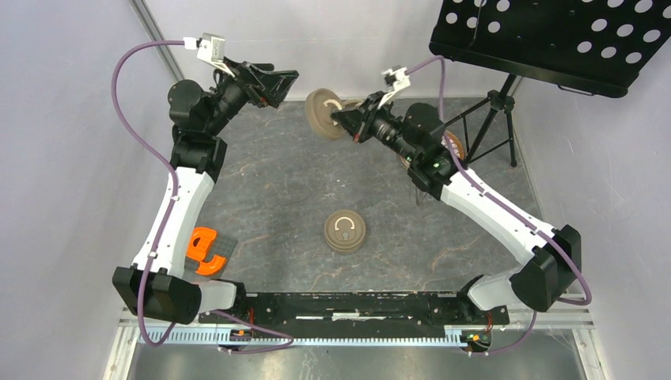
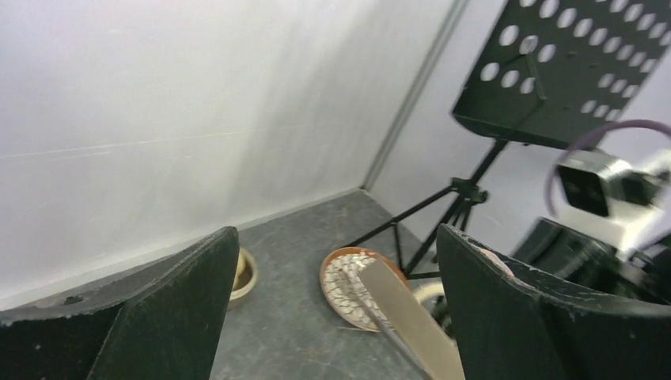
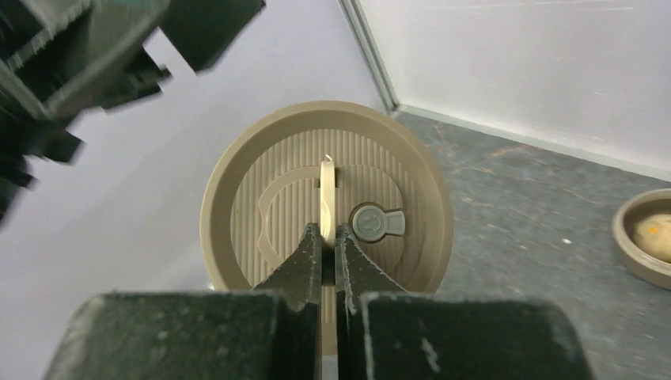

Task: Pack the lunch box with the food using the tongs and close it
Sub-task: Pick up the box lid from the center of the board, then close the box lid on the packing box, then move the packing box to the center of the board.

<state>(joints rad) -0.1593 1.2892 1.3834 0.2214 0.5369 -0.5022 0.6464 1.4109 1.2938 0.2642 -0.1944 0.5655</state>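
Dark grey stone-patterned table (image 1: 277,182): both arms are bolted at its near edge, and a black perforated music stand (image 1: 554,36) on a tripod stands at the far right corner. Your left arm (image 1: 170,214) reaches up along the left side. Its left gripper (image 1: 285,89) is raised near the far left, jaws spread wide apart with nothing between them, pointing across toward the right arm. Your right arm (image 1: 490,206) stretches from the near right toward the far middle. Its right gripper (image 3: 330,237) is pinched tight on the thin upright tab (image 3: 327,198) of a round tan ribbed lid (image 3: 396,174). The lid is held up off the table, tilted nearly on edge, with its ribbed top toward the right wrist camera. It sits between the two grippers and is apart from the left one. A second round tan disc (image 1: 345,231) with a pale ring mark on top lies flat near the middle of the table, well apart from both grippers. You cannot tell from here whether it is a lid or a closed box. A round plate with a brown rim and pale patterned face (image 2: 344,289) lies on the table by the tripod's feet, mostly hidden under the right arm in the top view. A small tan bowl (image 3: 625,237) sits on the table near the back wall, to the right of the held lid in the right wrist view. The food (image 3: 653,229) you can see is inside it: a pale rounded piece with an orange fleck. A bright orange plastic piece (image 1: 204,247) lies just beside the left arm at the near left.
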